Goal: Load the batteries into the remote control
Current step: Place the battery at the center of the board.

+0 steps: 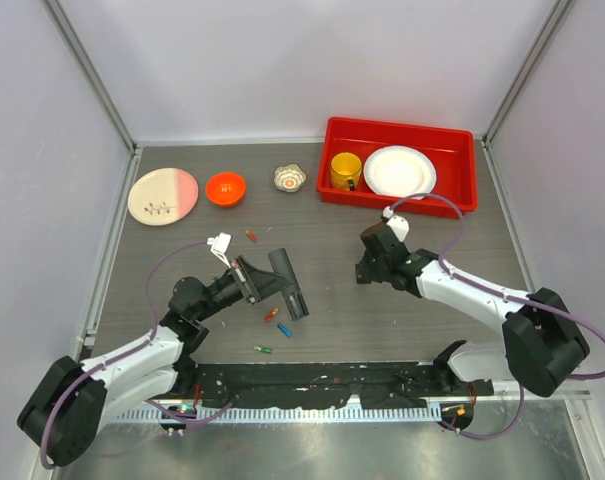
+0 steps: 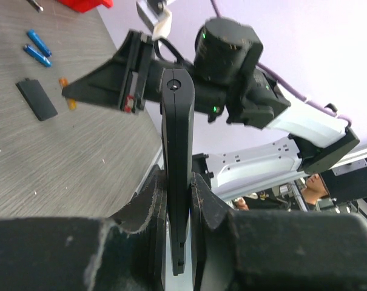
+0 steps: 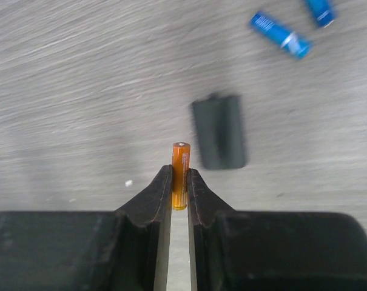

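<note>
The remote control is gripped at one end by the closed left fingers. An orange battery is pinched between the right fingers. On the counter beyond it, a small black cover and two blue batteries are seen lying apart.

Bright, even light falls from above. In the overhead view the arms cast only faint, soft shadows on the tabletop, and the metal strip shows dull glare. The left claw looks dark and grainy. The orange battery is sharp, while the blue batteries behind it are blurred.
</note>
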